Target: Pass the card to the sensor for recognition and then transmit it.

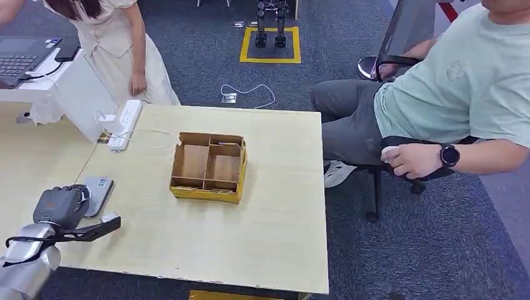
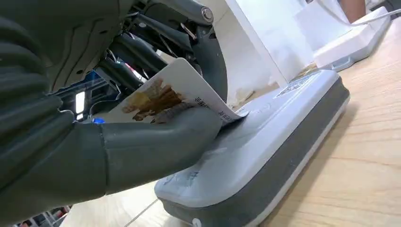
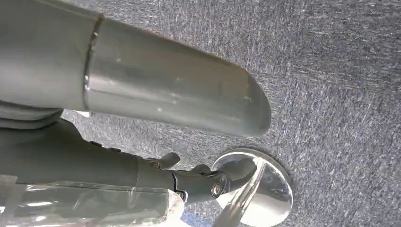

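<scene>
My left hand (image 1: 59, 207) hovers at the table's near left corner, over the grey and white card sensor (image 1: 100, 190). In the left wrist view the hand (image 2: 118, 146) pinches a white card (image 2: 165, 92) with a brown picture between its thumb and dark fingers. The card's free corner touches the top of the sensor (image 2: 274, 137). My right hand (image 3: 142, 109) hangs above grey carpet with nothing in it, its thumb standing apart from the darker fingers.
A wooden box with compartments (image 1: 208, 167) stands mid-table. A white power strip (image 1: 125, 125) and a white slanted panel (image 1: 84, 94) lie behind the sensor. One person sits at the right (image 1: 450, 94); another stands at the back left (image 1: 119, 44).
</scene>
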Tool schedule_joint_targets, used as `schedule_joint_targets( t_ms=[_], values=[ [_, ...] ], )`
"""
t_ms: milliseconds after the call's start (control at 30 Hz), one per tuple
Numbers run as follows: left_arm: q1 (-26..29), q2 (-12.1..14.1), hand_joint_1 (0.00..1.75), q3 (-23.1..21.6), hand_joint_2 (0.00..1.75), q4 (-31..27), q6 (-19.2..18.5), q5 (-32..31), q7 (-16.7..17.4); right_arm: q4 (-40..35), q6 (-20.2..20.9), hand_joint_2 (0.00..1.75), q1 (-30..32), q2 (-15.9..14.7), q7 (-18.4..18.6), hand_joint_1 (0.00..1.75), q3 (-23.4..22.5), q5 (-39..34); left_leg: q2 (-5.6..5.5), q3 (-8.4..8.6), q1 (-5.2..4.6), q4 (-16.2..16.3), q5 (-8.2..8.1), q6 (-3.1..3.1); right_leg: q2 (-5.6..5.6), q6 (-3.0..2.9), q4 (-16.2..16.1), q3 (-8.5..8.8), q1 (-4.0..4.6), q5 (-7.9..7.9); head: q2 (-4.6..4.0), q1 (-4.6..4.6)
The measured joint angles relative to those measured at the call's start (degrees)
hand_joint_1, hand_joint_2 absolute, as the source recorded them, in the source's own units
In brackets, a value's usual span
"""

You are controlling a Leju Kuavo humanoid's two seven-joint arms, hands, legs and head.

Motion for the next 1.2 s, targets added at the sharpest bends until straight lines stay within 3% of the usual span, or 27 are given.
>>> schedule_joint_targets(
  t_ms=[200,400,633,700,900,1200],
  values=[
    [0.68,-0.77,1.75,0.00,1.75,-0.02,0.09,-0.37,-0.07,0.00,-0.18,0.00,0.00,0.00,0.02,0.00,0.00,0.00,-0.01,0.01,-0.01,0.00,0.00,0.00,-0.02,0.00,0.00,0.02,-0.01,0.00,0.02,0.02],
    [3.30,-3.76,1.75,0.00,1.75,-1.60,0.61,0.42,-0.66,0.00,-0.42,0.00,-0.06,0.00,0.15,0.00,0.09,0.07,-0.19,0.13,-0.20,-0.11,0.00,0.01,-0.24,0.12,0.00,0.17,-0.12,-0.12,0.02,0.00],
    [3.55,-6.93,1.75,-0.07,1.75,-1.75,5.01,1.31,-3.63,0.00,-0.37,0.00,-0.87,0.02,1.29,0.00,1.22,1.36,-0.25,0.26,-0.16,-0.16,0.08,-0.04,-0.23,0.03,0.01,0.21,-0.15,-0.05,0.02,-0.02],
    [2.90,-7.17,1.75,-0.07,1.75,-1.88,8.79,1.31,-3.65,0.00,-0.37,0.00,-0.90,0.02,1.40,0.00,1.44,1.57,-0.26,0.23,-0.12,-0.14,0.13,-0.06,-0.26,0.01,0.01,0.20,-0.11,-0.03,0.00,0.00],
    [0.00,-7.91,1.75,0.02,1.75,-3.52,12.79,4.05,-5.62,0.00,-0.31,0.00,-1.33,0.04,1.97,0.00,2.19,2.10,-0.28,0.16,-0.10,-0.14,0.14,-0.07,-0.26,0.00,0.02,0.14,-0.09,-0.03,0.02,0.00],
    [-5.73,-8.66,1.75,0.00,1.75,-6.25,12.28,2.12,-4.63,0.00,0.02,0.00,-2.14,0.39,2.86,0.00,3.28,2.82,-0.25,0.12,-0.11,-0.14,0.14,-0.07,-0.23,0.00,0.01,0.08,-0.09,-0.02,0.02,0.00]
  ],
)
